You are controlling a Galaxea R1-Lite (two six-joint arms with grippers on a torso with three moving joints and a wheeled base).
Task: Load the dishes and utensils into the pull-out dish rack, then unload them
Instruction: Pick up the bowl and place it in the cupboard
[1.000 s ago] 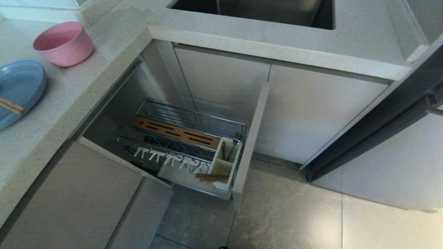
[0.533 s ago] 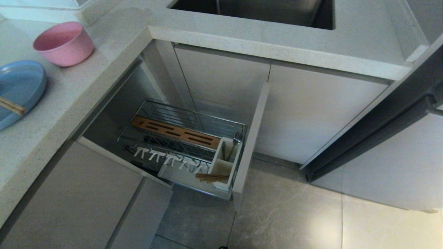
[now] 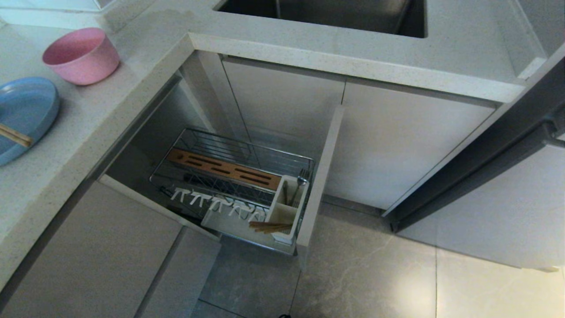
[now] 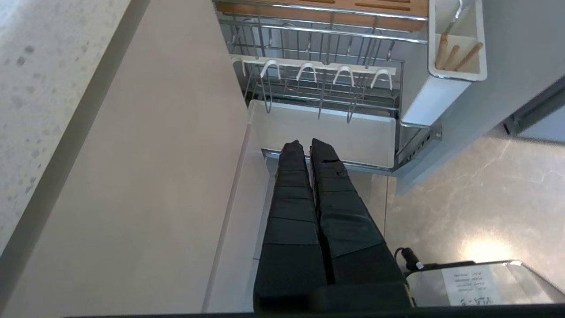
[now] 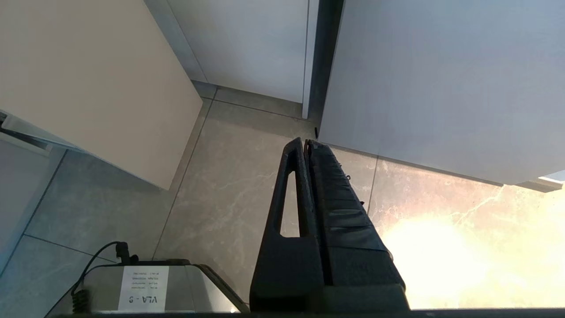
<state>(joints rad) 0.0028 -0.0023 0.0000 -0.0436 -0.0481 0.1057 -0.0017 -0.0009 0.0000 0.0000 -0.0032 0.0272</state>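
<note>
My left pincer [image 4: 306,143] is pinched fully closed with nothing in it, hanging low above the floor tiles [image 4: 463,176], and straight out past its tips is the pull-out dish rack [image 4: 324,95], slid out of the cabinet. The white pegs [image 4: 324,73] come first, the slotted wooden strip [image 4: 322,9] sits beyond them, and the white caddy [image 4: 457,53] is off to one side with a few wooden handles poking up. Right pincer [image 5: 306,142] is also closed and empty, aimed at bare floor beside a cabinet door [image 5: 441,79]. Up on the counter [image 3: 66,145], way above both pincers, sit the pink bowl [image 3: 81,55] and the blue plate [image 3: 24,115], with the chopsticks [image 3: 15,135] lying across the plate.
</note>
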